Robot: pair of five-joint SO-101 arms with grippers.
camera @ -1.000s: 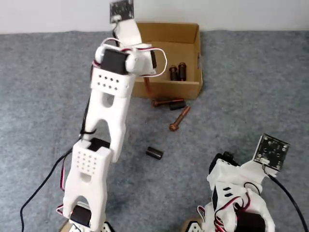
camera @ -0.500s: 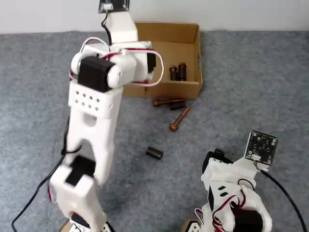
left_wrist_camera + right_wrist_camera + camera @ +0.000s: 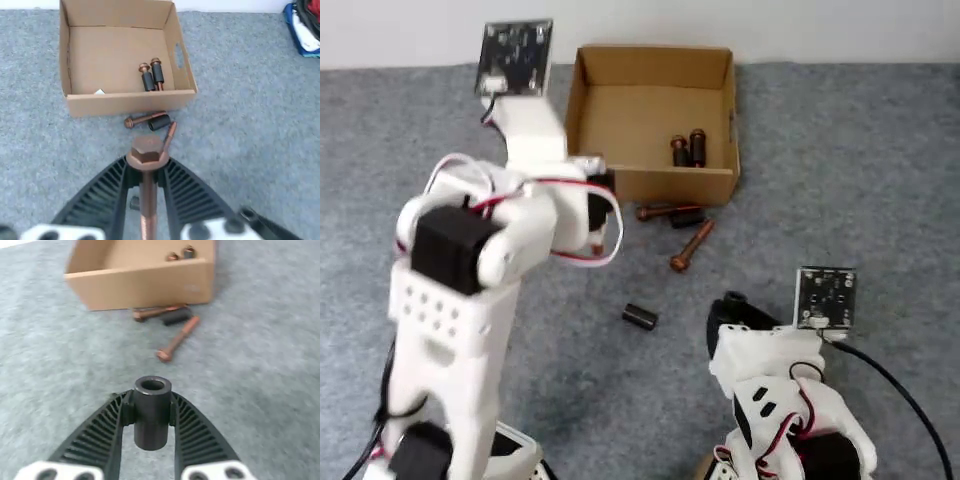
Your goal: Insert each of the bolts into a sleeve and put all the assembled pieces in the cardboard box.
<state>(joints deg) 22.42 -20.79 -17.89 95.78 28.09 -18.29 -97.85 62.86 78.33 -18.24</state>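
At the bottom centre of the left wrist view, my left gripper [image 3: 146,167] is clamped on a copper bolt [image 3: 145,200] just under its hexagonal head, with the threaded shank running back between the jaws toward the wrist. In the right wrist view, the right gripper [image 3: 151,402] pinches a black sleeve [image 3: 151,422] at lower centre. The sleeve stands upright with its bore open to the camera, a hold I judge is meant to offer the hole for the bolt. With one part in each arm, I read the step in hand as the mating of this pair above the grey carpet [image 3: 840,180]. Farther out, at the middle of the high view, a loose sleeve [image 3: 640,317] lies on its side, well apart from its mates. Above and to the right of it, a loose bolt [image 3: 691,245] lies at a slant. Just beyond, close to the front wall of the cardboard box [image 3: 652,185], a third bolt [image 3: 655,211] lies level with another sleeve [image 3: 687,217] at its end, and I cannot tell whether it is seated inside. At upper centre, two assembled pieces [image 3: 687,148] lie side by side in the box near its right wall, so by my count three more sets have to follow them in.
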